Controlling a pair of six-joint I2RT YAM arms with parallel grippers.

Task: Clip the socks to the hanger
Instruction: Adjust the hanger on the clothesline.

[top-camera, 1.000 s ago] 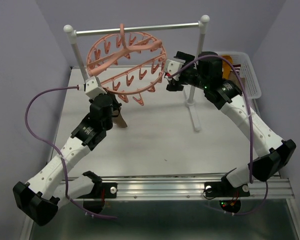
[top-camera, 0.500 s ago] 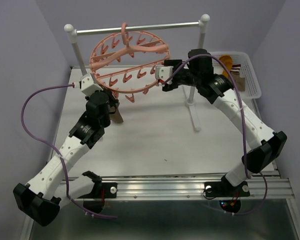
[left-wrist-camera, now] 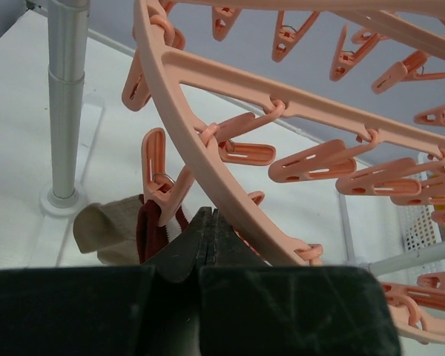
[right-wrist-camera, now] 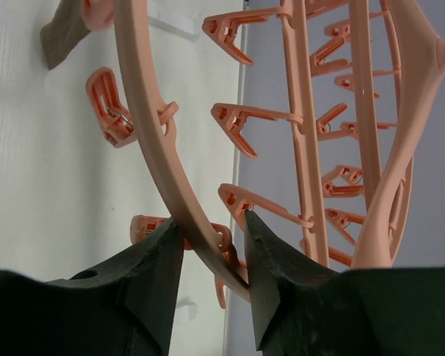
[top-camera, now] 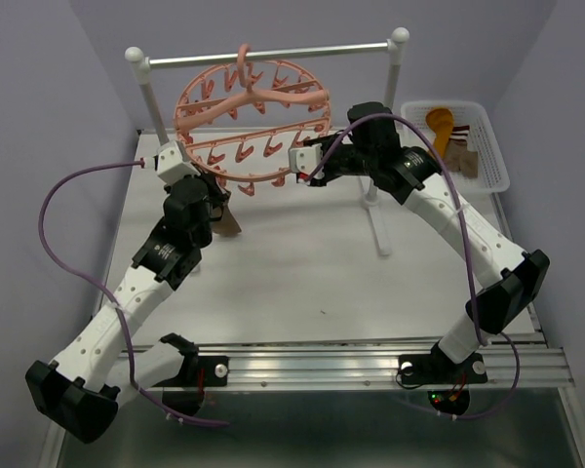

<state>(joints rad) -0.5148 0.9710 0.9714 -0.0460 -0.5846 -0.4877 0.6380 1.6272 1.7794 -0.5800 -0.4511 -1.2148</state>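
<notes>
Salmon-pink plastic fills both wrist views: the hanger (right-wrist-camera: 148, 119) hangs by its hook from the metal rail (top-camera: 302, 51) of a white-posted stand at the far side of the table (top-camera: 292, 273). We see the right gripper (right-wrist-camera: 211, 222) at the ring's right side. Its two dark fingers are closing around the rim, one on each face, with a clip's loop wedged beside them. The left gripper (left-wrist-camera: 206, 219) sits under the ring's near-left edge, fingers pressed tight together on the striped cuff of a brown sock (left-wrist-camera: 104, 230). That sock hangs clear of the table, and one clip (left-wrist-camera: 159, 182) points down onto its cuff (we cannot tell whether the clip has bitten). Away to the right, a white basket (top-camera: 495, 146) holds fabric (top-camera: 439, 119), mustard-orange and brown, too small for us to make out.
</notes>
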